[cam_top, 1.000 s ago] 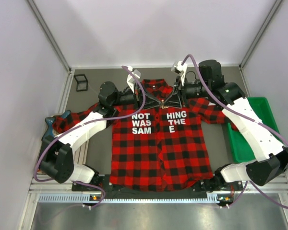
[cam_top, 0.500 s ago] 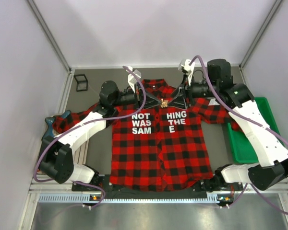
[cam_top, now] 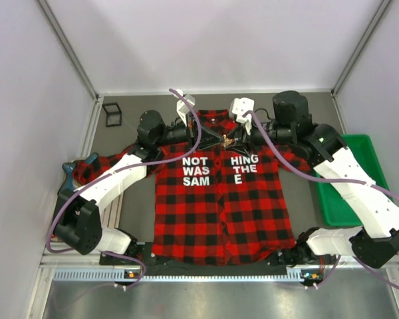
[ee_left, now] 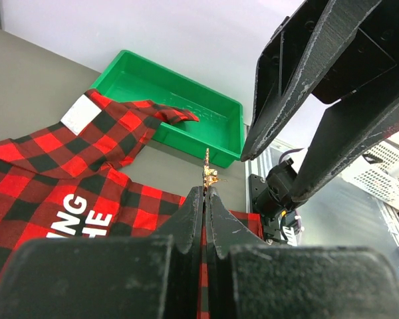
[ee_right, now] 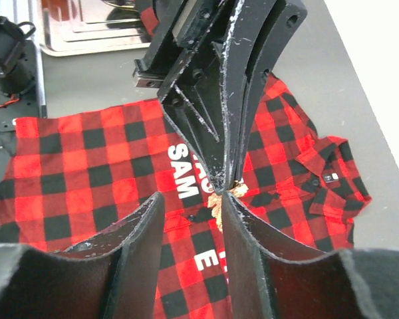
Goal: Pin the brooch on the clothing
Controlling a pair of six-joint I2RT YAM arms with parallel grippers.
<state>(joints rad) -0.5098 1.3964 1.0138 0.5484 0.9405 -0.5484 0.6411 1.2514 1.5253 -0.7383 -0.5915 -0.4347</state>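
Note:
The brooch (cam_top: pixel 227 141) is a tiny golden-tan leaf-shaped pin, held above the shirt's collar. My left gripper (cam_top: pixel 221 140) is shut on it; in the left wrist view the brooch (ee_left: pixel 208 174) sticks out of the closed tips (ee_left: pixel 205 189). My right gripper (cam_top: pixel 235 137) is open, tip to tip with the left one. In the right wrist view the brooch (ee_right: pixel 219 199) hangs by the inner face of my right gripper's (ee_right: pixel 191 197) right-hand finger. The red-and-black plaid shirt (cam_top: pixel 219 212) lies flat, lettering up, and also shows in both wrist views (ee_left: pixel 40 166) (ee_right: pixel 86 166).
A green tray (cam_top: pixel 349 179) stands at the right by the shirt's sleeve and shows in the left wrist view (ee_left: pixel 179 113). A small black frame (cam_top: pixel 112 114) sits at the back left. A dark blue object (cam_top: pixel 72 171) lies by the left sleeve.
My right arm has turned its wrist, keeping its open fingers near the brooch. The left gripper has held still with the brooch.

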